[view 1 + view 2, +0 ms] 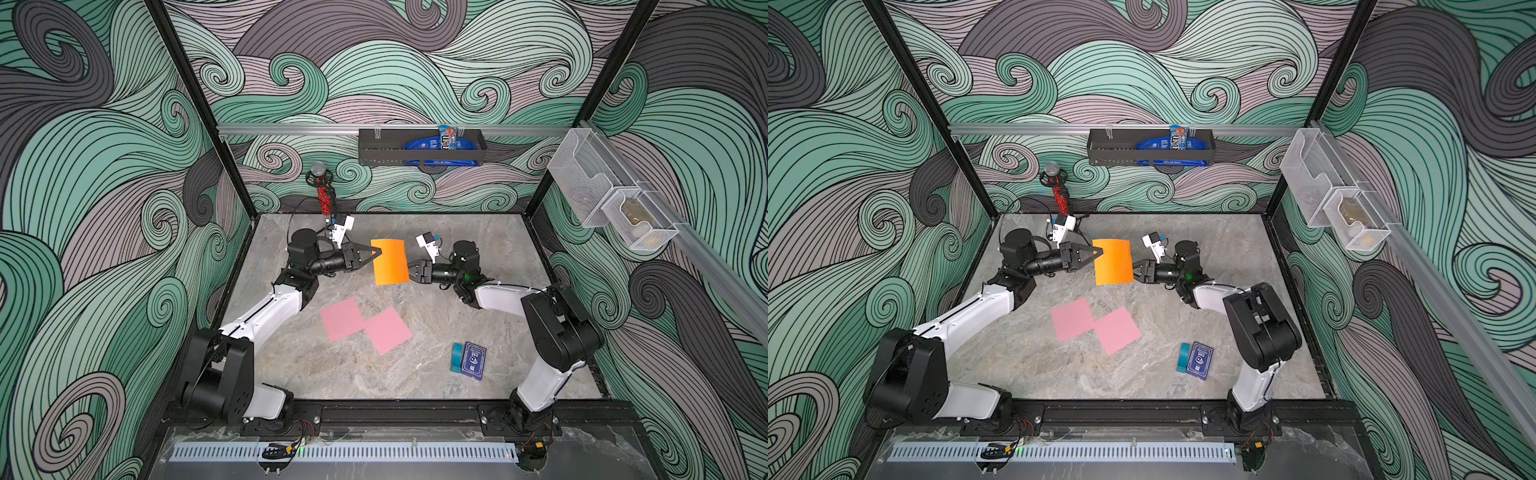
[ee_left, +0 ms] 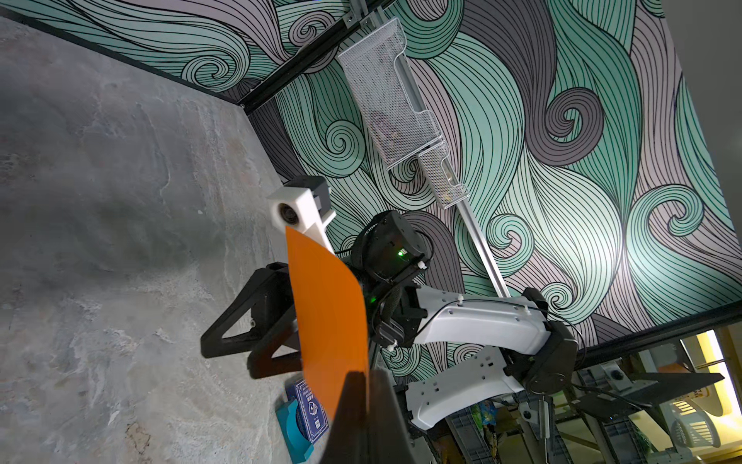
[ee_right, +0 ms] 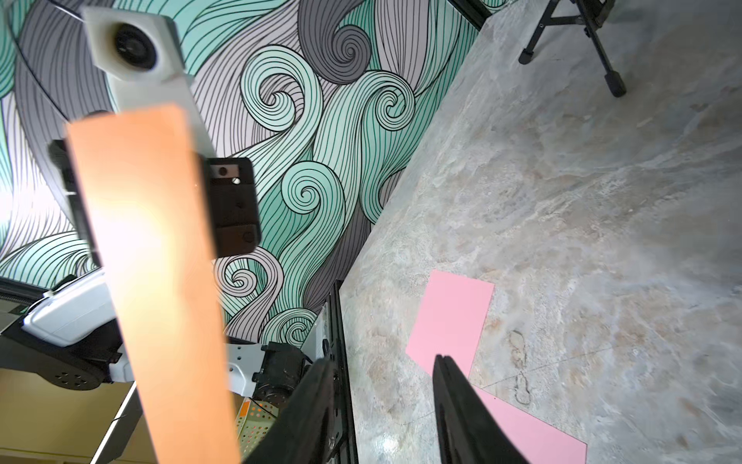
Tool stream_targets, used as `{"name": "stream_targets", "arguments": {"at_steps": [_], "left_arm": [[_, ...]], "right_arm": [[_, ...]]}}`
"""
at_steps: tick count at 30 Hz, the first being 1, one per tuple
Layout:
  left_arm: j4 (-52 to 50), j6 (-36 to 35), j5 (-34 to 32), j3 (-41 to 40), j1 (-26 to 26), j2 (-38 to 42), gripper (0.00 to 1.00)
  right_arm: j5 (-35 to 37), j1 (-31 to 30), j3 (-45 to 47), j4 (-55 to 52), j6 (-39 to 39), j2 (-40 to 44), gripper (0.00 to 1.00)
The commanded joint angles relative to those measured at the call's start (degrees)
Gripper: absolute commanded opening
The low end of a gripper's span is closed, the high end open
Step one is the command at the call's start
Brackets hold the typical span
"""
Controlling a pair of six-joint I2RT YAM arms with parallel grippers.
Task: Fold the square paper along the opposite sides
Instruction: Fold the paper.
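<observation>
Orange paper [image 1: 390, 262] is held up off the counter [image 1: 498, 316], toward 12 o'clock of counter ctr in both top views, slightly curled. Left gripper [image 1: 377, 252] is clamped tight on its 10 o'clock edge. Right gripper [image 1: 410, 272] sits at the sheet's 4 o'clock edge, jaws abt half apart. The right wrist view shows nothing btwn them, w/ the paper off to one side. Two pink sheets [image 1: 343, 319] lie flat at 6 o'clock of it, meeting at a corner. Blue card box [image 1: 473, 360] is at 4 o'clock.
</observation>
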State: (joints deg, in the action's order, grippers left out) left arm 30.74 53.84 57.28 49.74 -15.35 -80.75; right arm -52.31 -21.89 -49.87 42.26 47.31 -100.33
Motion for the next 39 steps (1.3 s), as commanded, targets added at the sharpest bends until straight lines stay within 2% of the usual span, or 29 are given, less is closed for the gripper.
{"name": "stream_targets", "arguments": {"at_steps": [1,14,18,24,28,39], "left_arm": [[2.31,-0.2,0.6,-0.34,0.74,-0.37,0.0],[1.25,-1.99,-0.39,-0.71,1.56,-2.87,0.0],[1.3,-2.08,-0.5,-0.78,1.56,-2.94,0.0],[1.38,-2.08,-0.49,-0.87,1.55,-3.24,0.0],[1.5,-2.08,-0.39,-1.12,1.52,-3.14,0.0],[1.31,-2.52,-0.41,-1.33,1.56,-2.53,0.0]], "right_arm": [[-2.6,0.29,1.3,6.3,3.85,2.67,0.43],[-2.75,2.03,4.4,5.72,5.01,9.89,0.41],[-2.1,1.86,5.95,9.28,7.36,11.55,0.43],[-1.92,0.69,7.91,20.4,15.61,11.35,0.54],[-1.22,-0.92,6.75,19.33,15.15,10.77,0.62],[-0.98,-3.83,2.78,13.15,11.54,8.97,0.73]]}}
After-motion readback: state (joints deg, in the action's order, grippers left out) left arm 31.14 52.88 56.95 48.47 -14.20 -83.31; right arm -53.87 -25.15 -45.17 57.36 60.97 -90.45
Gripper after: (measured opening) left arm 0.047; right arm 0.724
